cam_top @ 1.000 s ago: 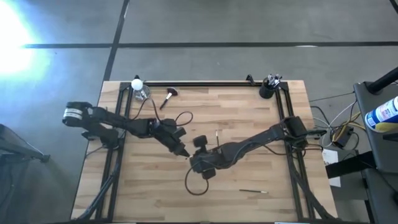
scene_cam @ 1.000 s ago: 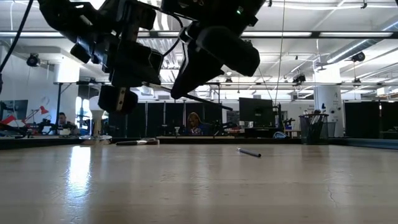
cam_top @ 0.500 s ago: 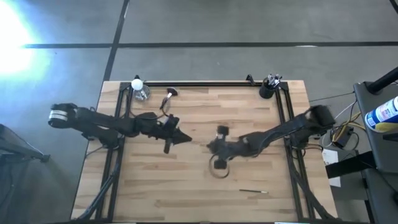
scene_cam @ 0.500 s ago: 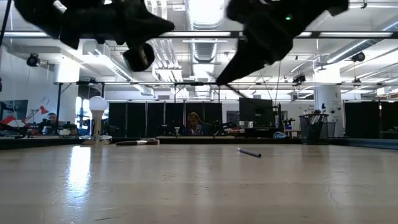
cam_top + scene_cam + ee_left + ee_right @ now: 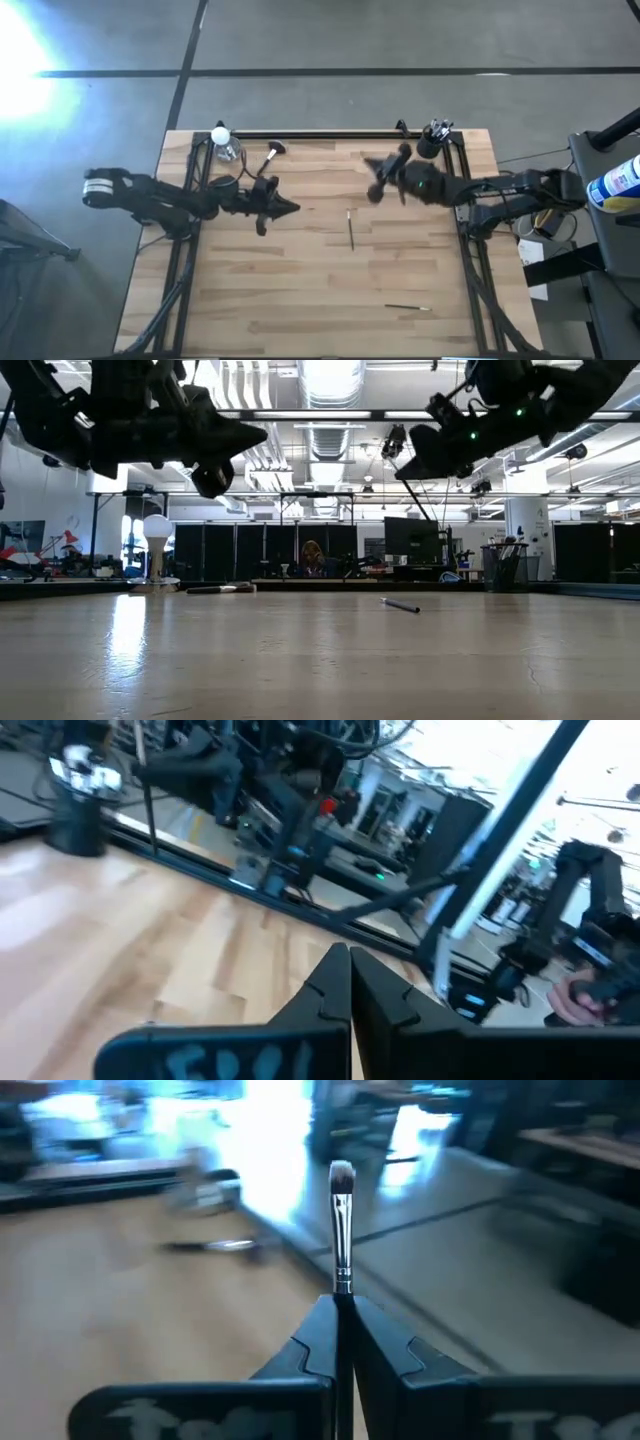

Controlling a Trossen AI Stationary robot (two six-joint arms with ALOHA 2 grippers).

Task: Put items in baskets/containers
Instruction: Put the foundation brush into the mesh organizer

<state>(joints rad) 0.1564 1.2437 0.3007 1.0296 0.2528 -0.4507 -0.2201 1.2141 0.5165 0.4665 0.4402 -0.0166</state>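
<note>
My right gripper (image 5: 383, 178) hovers high over the table's far right part, just short of the black cup (image 5: 430, 146), and is shut on a thin dark brush (image 5: 341, 1230). The cup stands at the far right corner with several brushes sticking up out of it; it also shows in the low view (image 5: 505, 568). My left gripper (image 5: 292, 208) is shut and empty above the table's left half (image 5: 348, 965). The fluffy black-handled brush (image 5: 270, 156) lies flat near the far edge. Two thin brushes lie flat: one mid-table (image 5: 350, 228), one near the front (image 5: 408, 308). My right gripper pinches the thin brush between its two fingers on the shaft just below the metal ferrule (image 5: 342, 1288). The pale-tipped head (image 5: 341, 1175) sticks out beyond the fingertips, in line with them. The brush is lifted clear of the table; its handle end (image 5: 425, 502) slants down behind the fingers.
A light bulb (image 5: 222, 138) stands at the far left corner. A black rail (image 5: 320, 135) runs along the far edge, with frame rails down both sides. Bare wood lies between the arms and across the near half.
Both grippers stood together near the table's centre a second ago. My right gripper has swung up and toward the far right, close to the cup, carrying the thin brush. My left gripper has drawn back toward the left and far side and risen. The brushes on the table have stayed put.
</note>
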